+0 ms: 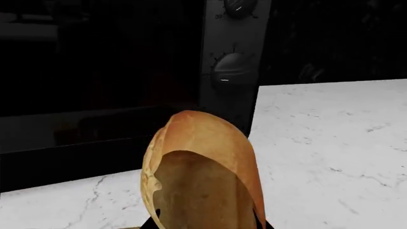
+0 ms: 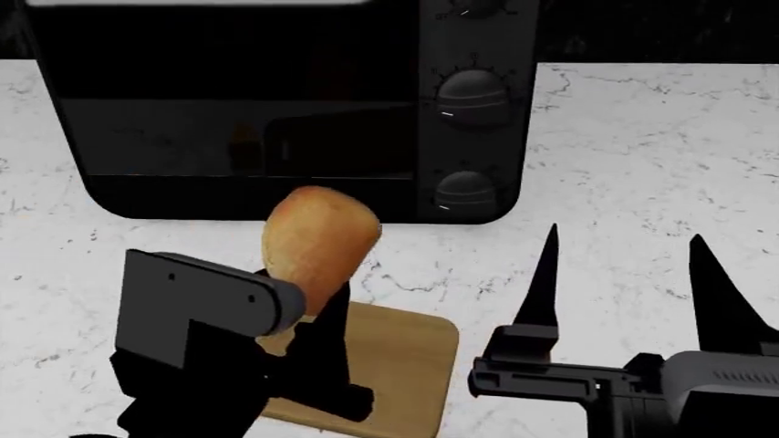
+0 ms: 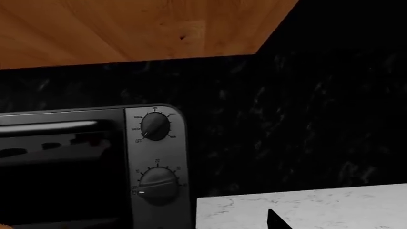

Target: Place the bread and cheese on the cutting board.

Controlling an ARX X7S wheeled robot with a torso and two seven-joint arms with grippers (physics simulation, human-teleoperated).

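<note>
My left gripper (image 2: pixel 319 315) is shut on the bread (image 2: pixel 316 245), a golden-brown crusty loaf that stands up out of the jaws above the cutting board (image 2: pixel 396 365), a light-brown wooden board lying on the counter in front of me. In the left wrist view the bread (image 1: pixel 203 171) fills the lower middle, with only a little of the dark gripper showing at the bottom edge. My right gripper (image 2: pixel 621 274) is open and empty, its fingertips (image 2: pixel 545 265) held up over the counter to the right of the board. The cheese is out of view.
A black toaster oven (image 2: pixel 280 109) with round knobs (image 2: pixel 472 96) stands behind the board on the white marble counter (image 2: pixel 645 146). The right wrist view shows the oven (image 3: pixel 95 167), a dark backsplash and a wooden cabinet (image 3: pixel 140 28) above.
</note>
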